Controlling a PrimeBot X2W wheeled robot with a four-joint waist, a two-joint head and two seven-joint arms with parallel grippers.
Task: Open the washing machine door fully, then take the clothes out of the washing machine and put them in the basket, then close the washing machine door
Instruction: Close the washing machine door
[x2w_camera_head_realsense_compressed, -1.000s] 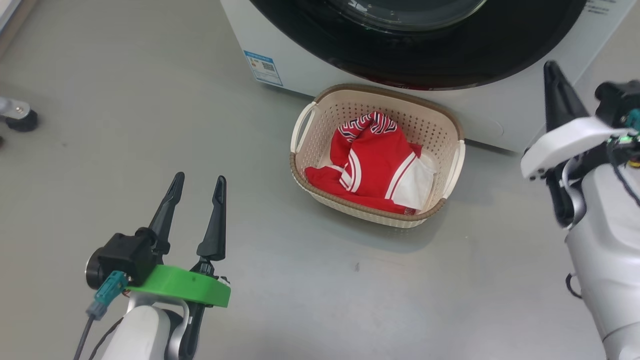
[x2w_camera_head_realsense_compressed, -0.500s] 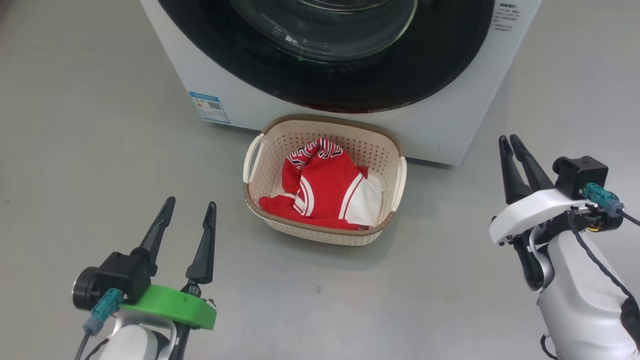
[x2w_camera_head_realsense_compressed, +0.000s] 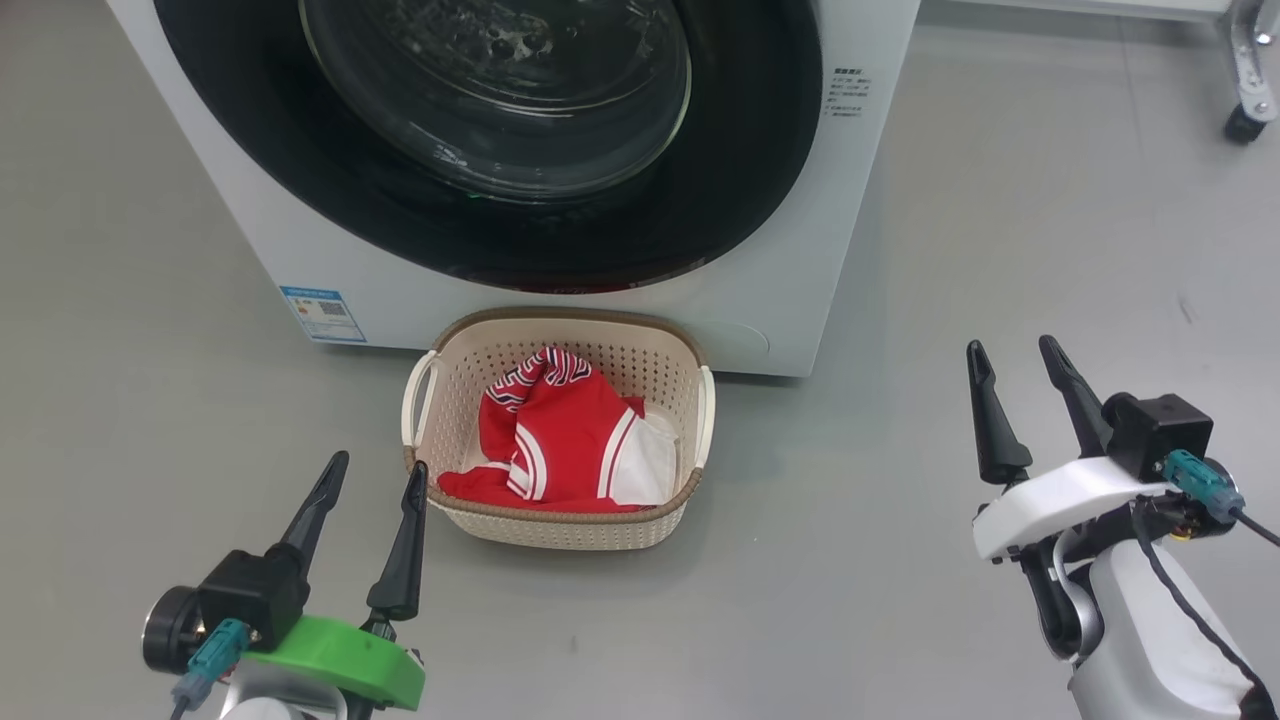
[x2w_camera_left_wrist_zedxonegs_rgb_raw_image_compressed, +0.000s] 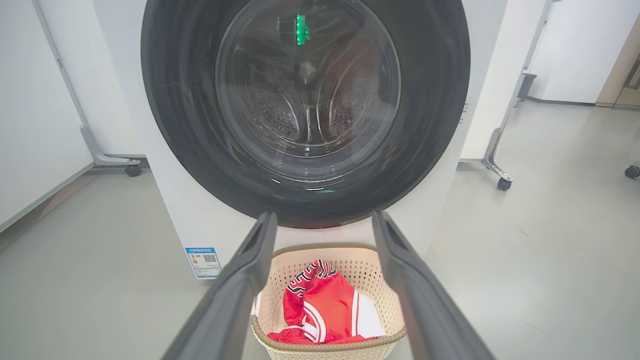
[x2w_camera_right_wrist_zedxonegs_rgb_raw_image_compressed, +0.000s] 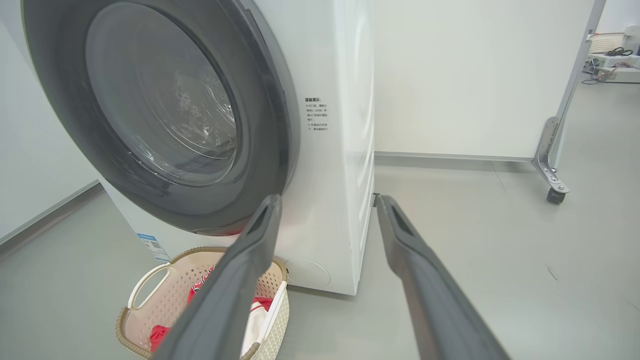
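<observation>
Head view, lower left of frame: left gripper (x2w_camera_head_realsense_compressed: 380, 463), fingers spread wide, nothing between them. It hovers over the grey floor (x2w_camera_head_realsense_compressed: 900, 600), just beside the basket's near-left corner, not touching it.

Lower right of frame: right gripper (x2w_camera_head_realsense_compressed: 1011, 345), fingers likewise spread wide and holding nothing, well apart from the basket and near the machine's right front corner.

Upper centre: the washing machine (x2w_camera_head_realsense_compressed: 790, 300) stands with the washing machine door (x2w_camera_head_realsense_compressed: 760, 150) shut flush against its front. The perforated drum is visible through the glass in the left wrist view. A blue label (x2w_camera_head_realsense_compressed: 322, 313) sits at the machine's lower left.

Centre of frame: the basket (x2w_camera_head_realsense_compressed: 560, 530) stands on the floor directly below the door, close to the machine's front panel. The clothes (x2w_camera_head_realsense_compressed: 560, 440) lie bunched inside it, red with white stripes, with a white panel toward the right wall.

Upper right corner: a caster (x2w_camera_head_realsense_compressed: 1243, 122) of a wheeled frame.
</observation>
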